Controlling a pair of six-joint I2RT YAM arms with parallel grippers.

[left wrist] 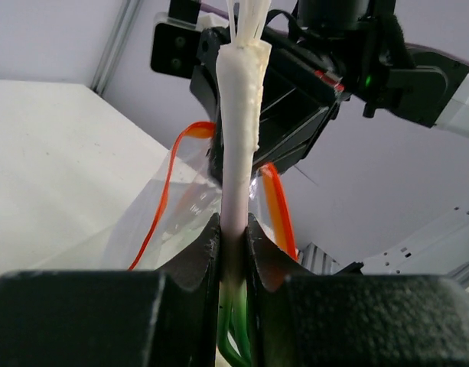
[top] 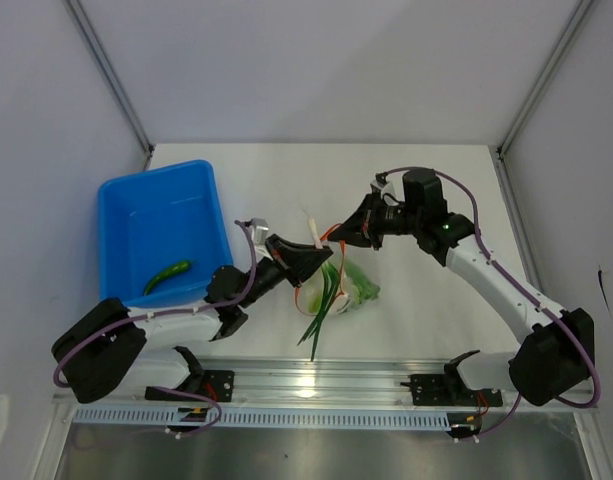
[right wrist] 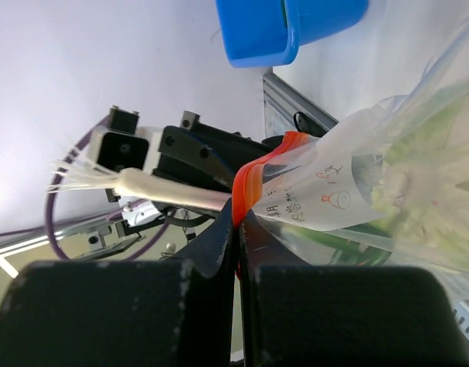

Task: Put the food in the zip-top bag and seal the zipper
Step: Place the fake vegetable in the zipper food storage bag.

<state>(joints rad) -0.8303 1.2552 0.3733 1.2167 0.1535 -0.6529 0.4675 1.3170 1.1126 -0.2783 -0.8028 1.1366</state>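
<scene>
Packing is running partway: right claw (right wrist: 238, 223) is pinching the unsealed zipper (right wrist: 257, 174) of the bag (right wrist: 349, 195), leafy pieces (right wrist: 437, 149) lying inside, while left claw (left wrist: 232, 231) is gripping an onion stalk (left wrist: 239, 138) beside its mouth, a pepper (top: 168, 272) lying in the bin (top: 121, 200).

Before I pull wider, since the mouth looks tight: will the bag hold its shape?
Probably not: the bag creases and sags where the right gripper pinches it, so floppy. Likely light and slippery, being thin clear film.
</scene>
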